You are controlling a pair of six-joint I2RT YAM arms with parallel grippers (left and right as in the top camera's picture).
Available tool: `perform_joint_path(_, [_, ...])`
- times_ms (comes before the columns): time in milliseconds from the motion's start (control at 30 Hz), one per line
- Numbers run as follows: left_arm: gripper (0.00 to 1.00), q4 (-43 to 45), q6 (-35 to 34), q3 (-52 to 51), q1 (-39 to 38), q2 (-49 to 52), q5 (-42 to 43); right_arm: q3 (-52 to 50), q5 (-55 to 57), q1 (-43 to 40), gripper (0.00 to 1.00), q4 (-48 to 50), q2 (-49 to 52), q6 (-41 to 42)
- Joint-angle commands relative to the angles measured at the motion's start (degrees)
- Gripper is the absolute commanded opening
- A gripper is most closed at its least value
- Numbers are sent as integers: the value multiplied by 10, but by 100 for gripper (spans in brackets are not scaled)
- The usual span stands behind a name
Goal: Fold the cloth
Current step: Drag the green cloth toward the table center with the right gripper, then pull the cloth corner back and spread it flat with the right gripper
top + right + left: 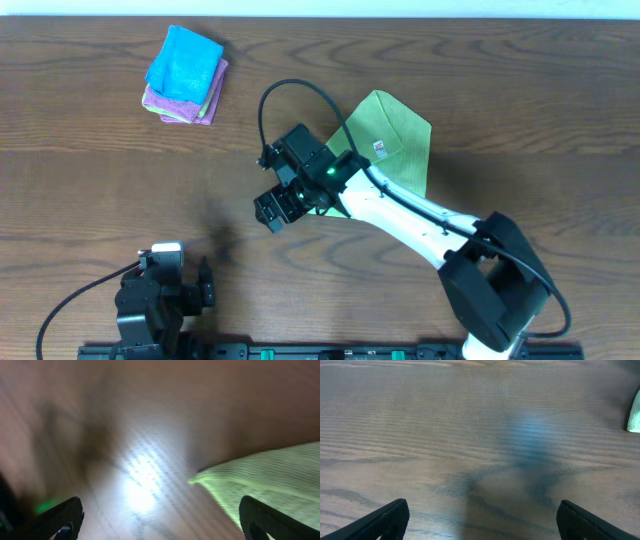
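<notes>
A small stack of folded cloths [185,75] lies near the far left corner of the wooden desk [80,170], a blue one on top, purple and yellow layers showing beneath it.

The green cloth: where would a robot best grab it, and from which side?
Probably its pointed corner in the right wrist view. The green cloth tapers there to a thin edge on the table, bare wood beyond, so the open right gripper could come in low from that bare side and pinch it.

Light green cloth [395,135], partly folded, flat on the table, right of centre.
</notes>
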Motion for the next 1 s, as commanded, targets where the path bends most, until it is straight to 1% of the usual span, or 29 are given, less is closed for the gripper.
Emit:
perform_joint_path(0, [95, -17, 4, -22, -3, -4, -11, 9, 58, -30, 99, -1, -18, 44])
perform_joint_path(167, [95, -17, 4, -22, -3, -4, -11, 9, 118, -99, 99, -8, -21, 74])
perform_joint_path(300, [95, -17, 4, -22, -3, -4, -11, 9, 122, -177, 99, -8, -21, 77])
perform_joint_path(467, [95, -17, 4, -22, -3, -4, -11, 9, 119, -248, 99, -9, -21, 92])
perform_joint_path(533, [95, -17, 4, -22, -3, -4, -10, 9, 115, -266, 99, -9, -21, 91])
perform_joint_path(733, [95, -17, 5, -22, -3, -4, -11, 7, 116, -296, 94, 2, -17, 91])
perform_joint_path(967, [95, -17, 4, -22, -3, -4, -10, 7, 108, -321, 87, 13, 24, 108])
